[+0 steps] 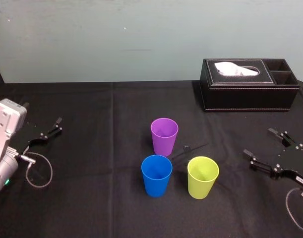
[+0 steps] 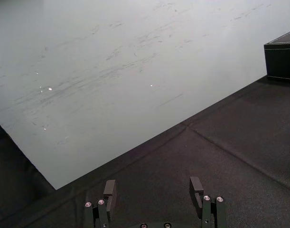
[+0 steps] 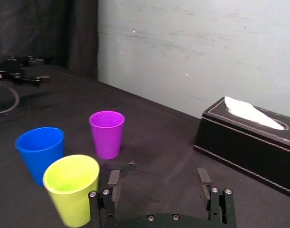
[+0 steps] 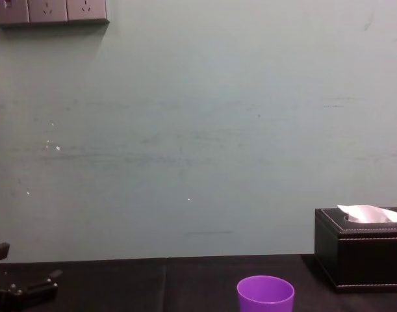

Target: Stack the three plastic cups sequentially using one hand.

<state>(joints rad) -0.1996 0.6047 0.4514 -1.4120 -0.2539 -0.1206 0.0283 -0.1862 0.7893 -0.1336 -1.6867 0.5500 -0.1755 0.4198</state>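
Your right gripper (image 1: pixel 259 141) hovers low on the right, jaws spread and empty, nearer the cups than the left gripper (image 1: pixel 48 130), likewise spread, far left. The yellow-green cup (image 1: pixel 203 177) stands upright closest, toward its left; the blue cup (image 1: pixel 156 175) is beyond, the purple cup (image 1: pixel 164 136) behind, all apart.

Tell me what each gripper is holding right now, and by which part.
Nothing is held. The left gripper and the right gripper are open and empty; the purple cup, blue cup and yellow-green cup stand free between them.
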